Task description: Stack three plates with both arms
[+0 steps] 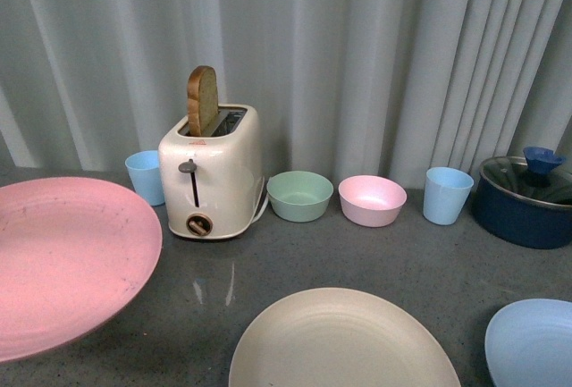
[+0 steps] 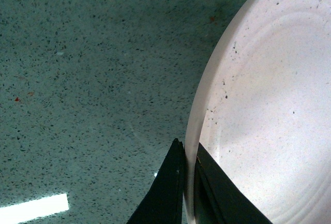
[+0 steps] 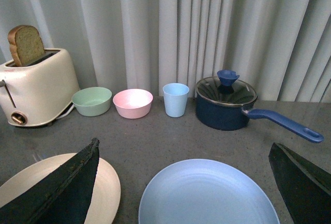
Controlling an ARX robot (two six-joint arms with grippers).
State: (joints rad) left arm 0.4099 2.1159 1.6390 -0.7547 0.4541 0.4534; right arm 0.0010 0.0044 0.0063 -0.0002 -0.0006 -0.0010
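Observation:
The pink plate (image 1: 63, 257) is at the left in the front view, tilted and lifted off the grey counter. My left gripper (image 2: 189, 182) is shut on its rim (image 2: 192, 131); the black fingers pinch the edge from both sides. The beige-cream plate (image 1: 344, 342) lies flat at the front middle. The light blue plate (image 1: 534, 342) lies at the front right. In the right wrist view the blue plate (image 3: 207, 195) lies between the wide-open fingers of my right gripper (image 3: 191, 182), with the beige plate (image 3: 108, 182) beside it. Neither arm shows in the front view.
Along the back stand a blue cup (image 1: 145, 177), a cream toaster (image 1: 213, 172) with a bread slice, a green bowl (image 1: 299, 195), a pink bowl (image 1: 372, 199), another blue cup (image 1: 446, 195) and a dark blue lidded saucepan (image 1: 527, 201). A grey curtain hangs behind.

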